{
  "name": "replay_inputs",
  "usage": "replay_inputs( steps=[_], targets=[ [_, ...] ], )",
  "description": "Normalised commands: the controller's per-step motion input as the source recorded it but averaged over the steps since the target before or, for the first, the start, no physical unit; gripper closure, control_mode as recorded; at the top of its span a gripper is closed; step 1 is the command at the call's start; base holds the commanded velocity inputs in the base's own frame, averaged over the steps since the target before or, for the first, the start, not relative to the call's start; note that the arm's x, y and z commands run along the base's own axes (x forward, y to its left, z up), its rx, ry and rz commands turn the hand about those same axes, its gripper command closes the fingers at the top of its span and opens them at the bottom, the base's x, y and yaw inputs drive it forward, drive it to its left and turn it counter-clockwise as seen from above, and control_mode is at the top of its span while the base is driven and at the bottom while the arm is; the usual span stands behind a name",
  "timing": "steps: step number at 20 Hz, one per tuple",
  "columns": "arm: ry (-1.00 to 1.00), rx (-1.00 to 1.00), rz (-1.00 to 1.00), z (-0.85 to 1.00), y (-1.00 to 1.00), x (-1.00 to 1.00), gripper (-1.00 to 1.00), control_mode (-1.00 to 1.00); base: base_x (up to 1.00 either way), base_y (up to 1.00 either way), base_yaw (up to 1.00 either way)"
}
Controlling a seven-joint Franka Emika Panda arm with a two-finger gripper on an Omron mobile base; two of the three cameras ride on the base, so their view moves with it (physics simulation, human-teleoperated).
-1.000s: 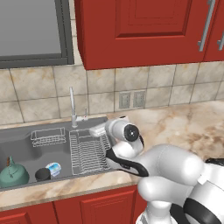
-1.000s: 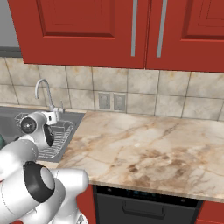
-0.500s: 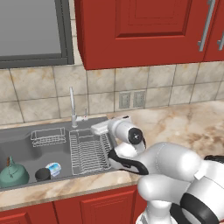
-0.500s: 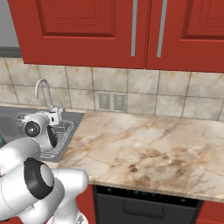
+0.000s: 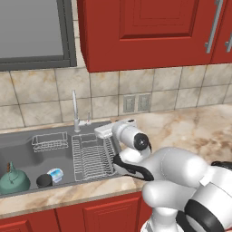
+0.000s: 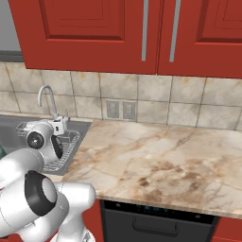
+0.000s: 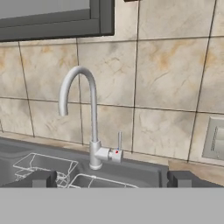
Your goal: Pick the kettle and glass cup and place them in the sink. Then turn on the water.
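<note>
The claw (image 7: 112, 179) stands wide apart and holds nothing, its two dark fingertips (image 7: 41, 179) spread near the bottom corners of the hand view with the faucet (image 7: 89, 127) between them, farther off. Compared with a second ago, the hand has swung a little to the right and back along the sink's (image 5: 27, 147) rear edge (the base views have not shifted, so the arm moved, not the camera). It now sits above the right end of the dish rack (image 5: 93, 156), close to where the sink meets the table (image 6: 156, 160). The claw touches neither the faucet nor its small side lever (image 7: 119, 142).

The kettle (image 5: 13, 178) sits upright in the near left corner of the sink. The glass cup (image 5: 44, 180) stands just beside it to the right, and a small blue-white round object (image 5: 56, 174) is next to the cup. All three lie where they were a second ago. No stream shows at the faucet spout.
</note>
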Motion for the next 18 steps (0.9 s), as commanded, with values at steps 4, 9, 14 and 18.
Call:
replay_inputs(
  steps=[4, 9, 14, 18],
  targets=[
    [-0.02, 0.01, 0.0, 0.0, 0.0, 0.03, -1.0, -1.0, 0.0, 0.0, 0.0],
    [-0.02, 0.02, 0.0, 0.0, 0.0, 0.06, -1.0, -1.0, 0.0, 0.0, 0.0],
    [0.0, 0.01, 0.0, 0.0, 0.0, -0.02, -1.0, -1.0, 0.0, 0.0, 0.0],
    [-0.01, 0.0, 0.0, -0.02, 0.0, 0.0, -1.0, -1.0, 0.0, 0.0, 0.0]
  ],
)
